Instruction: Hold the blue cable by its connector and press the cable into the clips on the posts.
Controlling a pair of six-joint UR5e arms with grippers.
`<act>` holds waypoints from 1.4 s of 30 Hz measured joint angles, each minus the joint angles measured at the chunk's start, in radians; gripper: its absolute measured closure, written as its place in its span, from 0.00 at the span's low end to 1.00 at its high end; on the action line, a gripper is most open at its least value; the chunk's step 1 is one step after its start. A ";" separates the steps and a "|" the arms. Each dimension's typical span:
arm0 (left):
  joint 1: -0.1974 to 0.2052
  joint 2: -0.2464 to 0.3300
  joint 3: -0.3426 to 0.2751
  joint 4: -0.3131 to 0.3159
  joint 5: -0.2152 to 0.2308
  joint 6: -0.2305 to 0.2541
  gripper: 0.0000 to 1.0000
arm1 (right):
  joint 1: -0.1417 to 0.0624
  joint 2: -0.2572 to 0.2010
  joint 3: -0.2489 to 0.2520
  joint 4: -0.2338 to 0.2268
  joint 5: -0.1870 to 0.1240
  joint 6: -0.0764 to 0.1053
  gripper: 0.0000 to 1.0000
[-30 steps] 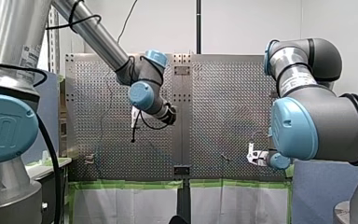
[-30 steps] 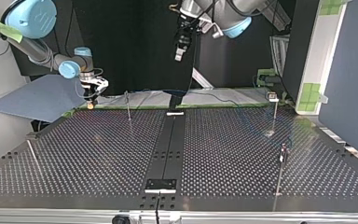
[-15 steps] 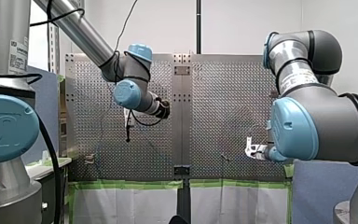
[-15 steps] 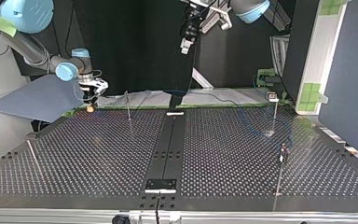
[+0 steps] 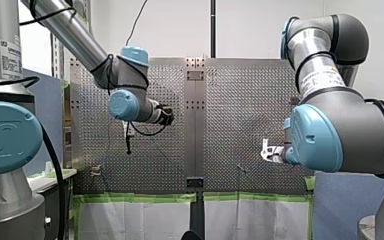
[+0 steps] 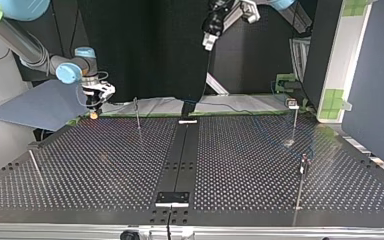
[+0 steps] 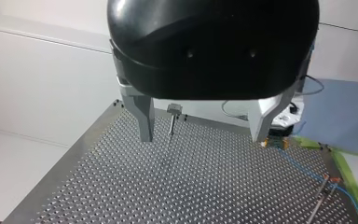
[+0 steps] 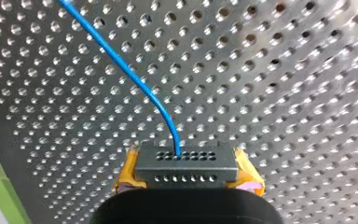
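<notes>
In the right wrist view my right gripper point(image 8: 186, 171) is shut on the grey connector point(image 8: 186, 164), yellow pads point(image 8: 127, 176) on both sides of it. The blue cable point(image 8: 130, 74) leaves the connector and runs away over the perforated table. In the top view my right gripper point(image 6: 95, 106) hangs low at the far left edge, beside a thin post point(image 6: 137, 113). My left gripper point(image 7: 205, 137) is open and holds nothing, high above the table point(image 6: 211, 36). A post with a clip point(image 7: 173, 116) stands ahead of it, between its fingers.
More posts stand at the top view's right point(image 6: 293, 118) point(image 6: 303, 176) and near left point(image 6: 35, 169). A black strip point(image 6: 180, 155) runs down the table's middle. Green tape point(image 5: 140, 198) lines the edge. A blue panel point(image 6: 40, 105) lies behind my right gripper.
My left arm has swung toward the front view's left and risen in the top view, still open. My right gripper has shifted slightly, still holding the connector.
</notes>
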 joint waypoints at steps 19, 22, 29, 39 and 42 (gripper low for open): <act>0.001 -0.027 -0.039 0.040 0.001 0.022 0.01 | 0.006 -0.046 0.011 -0.001 -0.014 -0.028 1.00; 0.001 -0.027 -0.040 0.040 0.001 0.022 0.01 | 0.006 -0.046 0.011 -0.001 -0.014 -0.028 1.00; 0.001 -0.027 -0.040 0.040 0.001 0.022 0.01 | 0.006 -0.046 0.011 -0.001 -0.014 -0.028 1.00; 0.001 -0.027 -0.040 0.040 0.001 0.022 0.01 | 0.006 -0.046 0.011 -0.001 -0.014 -0.028 1.00; 0.001 -0.027 -0.040 0.040 0.001 0.022 0.01 | 0.006 -0.046 0.011 -0.001 -0.014 -0.028 1.00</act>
